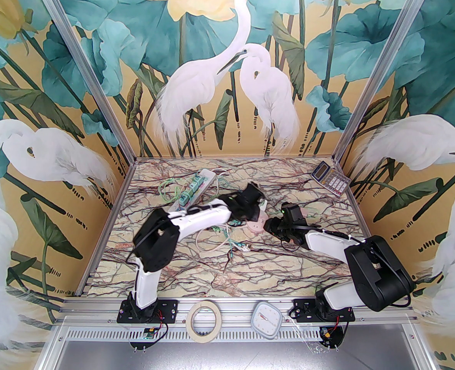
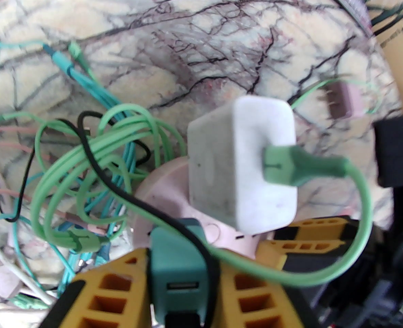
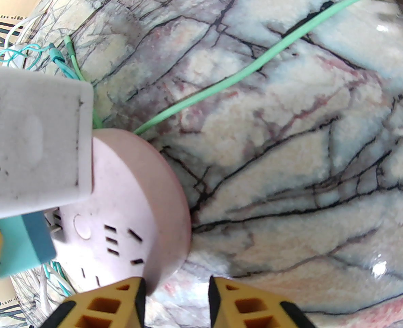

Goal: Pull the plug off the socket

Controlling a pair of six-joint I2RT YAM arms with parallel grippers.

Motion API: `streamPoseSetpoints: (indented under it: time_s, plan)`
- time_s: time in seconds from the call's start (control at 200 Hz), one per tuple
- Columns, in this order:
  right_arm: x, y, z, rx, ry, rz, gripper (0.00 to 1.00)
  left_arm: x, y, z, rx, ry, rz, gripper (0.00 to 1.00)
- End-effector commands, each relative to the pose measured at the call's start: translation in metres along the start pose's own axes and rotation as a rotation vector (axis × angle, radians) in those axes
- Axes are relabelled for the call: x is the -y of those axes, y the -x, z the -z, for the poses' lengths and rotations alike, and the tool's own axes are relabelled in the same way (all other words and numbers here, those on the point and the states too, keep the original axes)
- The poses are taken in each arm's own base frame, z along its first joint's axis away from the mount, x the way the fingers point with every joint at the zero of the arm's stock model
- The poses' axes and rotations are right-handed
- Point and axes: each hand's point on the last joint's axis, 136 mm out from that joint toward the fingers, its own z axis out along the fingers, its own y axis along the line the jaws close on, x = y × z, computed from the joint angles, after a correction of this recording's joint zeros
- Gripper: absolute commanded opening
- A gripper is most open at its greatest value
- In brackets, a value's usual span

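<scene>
At the middle of the table (image 1: 289,256), the left gripper (image 2: 184,275) is clenched on the teal plug (image 2: 169,251), which stands in the pink socket (image 3: 129,196) beside a white charger (image 2: 222,169); the right gripper (image 3: 176,285) straddles the socket's rim, probably to steady it against the pull; whether it pinches I cannot tell; no writing is readable.

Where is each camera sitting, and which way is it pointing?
Top external: above and behind, looking down at the table; left arm and right arm show.
Left wrist: on the left gripper, facing the teal plug it clamps; yellow fingers show.
Right wrist: on the right gripper, facing the pink socket; fingertips show.
Both wrist views share pink socket and white charger.
</scene>
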Motion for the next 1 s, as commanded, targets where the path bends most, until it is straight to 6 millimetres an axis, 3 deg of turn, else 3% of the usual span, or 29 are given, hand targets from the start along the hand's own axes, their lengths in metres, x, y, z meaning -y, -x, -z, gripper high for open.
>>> streamPoseSetpoints:
  time_s: [0.0,0.175,0.375,0.58,0.645,0.81,0.995]
  plan:
    - [0.059,-0.038,-0.004,-0.108,-0.215,-0.036,0.38,-0.013,0.002,0.003,-0.031,-0.053,0.098,0.00]
    - [0.060,-0.039,-0.003,-0.109,-0.220,-0.033,0.38,-0.001,-0.004,-0.002,-0.039,-0.072,0.081,0.00]
    - [0.058,-0.037,-0.005,-0.113,-0.219,-0.034,0.38,0.038,-0.013,0.006,0.024,0.143,-0.217,0.00]
    - [0.056,-0.037,-0.005,-0.114,-0.214,-0.033,0.38,0.064,-0.035,-0.008,0.028,0.307,-0.441,0.00]
    - [0.057,-0.037,-0.004,-0.114,-0.219,-0.031,0.38,0.064,-0.039,-0.012,0.014,0.305,-0.440,0.00]
    - [0.056,-0.035,-0.002,-0.108,-0.222,-0.026,0.38,0.058,-0.022,0.000,0.012,0.217,-0.341,0.00]
    - [0.056,-0.035,-0.003,-0.108,-0.216,-0.029,0.38,0.030,0.005,0.018,-0.036,0.034,-0.112,0.00]
